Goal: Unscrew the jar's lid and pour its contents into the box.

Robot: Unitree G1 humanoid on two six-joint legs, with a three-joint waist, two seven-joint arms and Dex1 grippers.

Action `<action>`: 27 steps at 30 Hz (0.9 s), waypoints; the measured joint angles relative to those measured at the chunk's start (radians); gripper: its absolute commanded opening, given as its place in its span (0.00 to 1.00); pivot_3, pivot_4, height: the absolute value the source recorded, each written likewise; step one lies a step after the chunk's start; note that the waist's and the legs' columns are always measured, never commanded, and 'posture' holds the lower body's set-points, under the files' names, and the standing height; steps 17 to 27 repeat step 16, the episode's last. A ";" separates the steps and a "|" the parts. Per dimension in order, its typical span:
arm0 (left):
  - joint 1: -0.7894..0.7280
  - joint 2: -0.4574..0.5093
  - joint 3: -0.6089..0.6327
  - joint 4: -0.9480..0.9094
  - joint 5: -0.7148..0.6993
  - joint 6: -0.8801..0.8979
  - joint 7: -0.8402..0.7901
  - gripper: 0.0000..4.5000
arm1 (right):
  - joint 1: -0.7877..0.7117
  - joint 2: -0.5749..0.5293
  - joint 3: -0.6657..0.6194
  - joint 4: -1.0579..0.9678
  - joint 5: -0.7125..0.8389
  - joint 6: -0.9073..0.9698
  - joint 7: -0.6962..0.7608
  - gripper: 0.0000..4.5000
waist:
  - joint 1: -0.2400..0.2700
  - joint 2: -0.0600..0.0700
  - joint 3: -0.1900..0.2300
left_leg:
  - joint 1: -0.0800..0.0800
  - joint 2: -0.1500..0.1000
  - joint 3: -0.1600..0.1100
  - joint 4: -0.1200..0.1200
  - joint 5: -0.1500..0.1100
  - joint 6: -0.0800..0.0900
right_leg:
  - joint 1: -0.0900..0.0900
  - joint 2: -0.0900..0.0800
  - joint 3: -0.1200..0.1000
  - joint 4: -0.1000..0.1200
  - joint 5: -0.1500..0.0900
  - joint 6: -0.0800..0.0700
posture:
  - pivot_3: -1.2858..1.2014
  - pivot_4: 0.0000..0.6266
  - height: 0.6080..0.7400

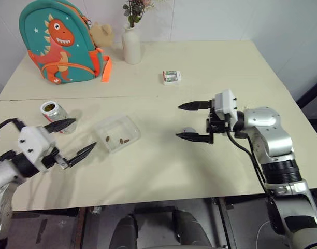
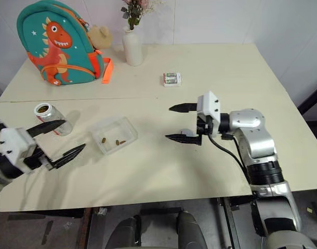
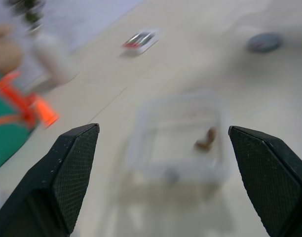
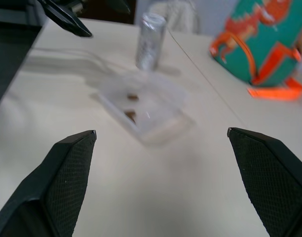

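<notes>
The jar (image 1: 54, 112) stands upright and lidless at the table's left, its white rim showing. Just in front of it and to its right, my left gripper (image 1: 85, 133) hovers open and empty, pointing toward the box (image 1: 117, 134). The clear box sits left of centre with the contents (image 1: 121, 140), a few brown pieces, inside it. The grey lid (image 1: 188, 130) lies flat on the table right of centre. My right gripper (image 1: 178, 121) is open and empty above the lid, pointing left. The right wrist view shows the jar (image 4: 151, 39) behind the box (image 4: 141, 106).
A teal dinosaur backpack (image 1: 57, 41) and a white flower vase (image 1: 131, 45) stand at the back left. A small white-and-green packet (image 1: 172, 77) lies at the back centre. The table's front edge (image 1: 148, 199) runs just below both arms.
</notes>
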 measured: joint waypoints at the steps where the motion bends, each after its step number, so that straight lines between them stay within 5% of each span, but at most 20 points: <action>1: -0.010 0.002 -0.018 0.013 0.001 -0.003 -0.016 0.99 | 0.018 -0.016 -0.012 -0.007 0.003 0.004 0.002 1.00 | -0.002 0.000 0.000 | 0.000 0.000 0.000 0.000 -0.001 0.001 | -0.001 0.000 0.001 0.002 0.001 0.005 | 0.52 0.24 1.00; 4: -0.042 0.003 -0.068 0.048 0.001 -0.005 -0.069 0.99 | 0.061 -0.062 -0.051 -0.030 0.024 0.032 -0.007 1.00 | -0.003 0.000 0.000 | 0.000 0.002 0.001 0.000 -0.005 0.004 | -0.003 0.003 0.001 0.004 0.002 0.015 | 0.52 0.24 1.00; 27: -0.153 0.032 -0.084 0.144 -0.003 -0.001 -0.139 0.99 | 0.177 -0.107 -0.094 -0.182 0.069 0.104 -0.053 1.00 | 0.000 0.001 0.000 | 0.001 0.007 0.004 0.004 -0.006 0.002 | -0.003 0.008 0.003 0.006 0.001 0.014 | 0.52 0.24 1.00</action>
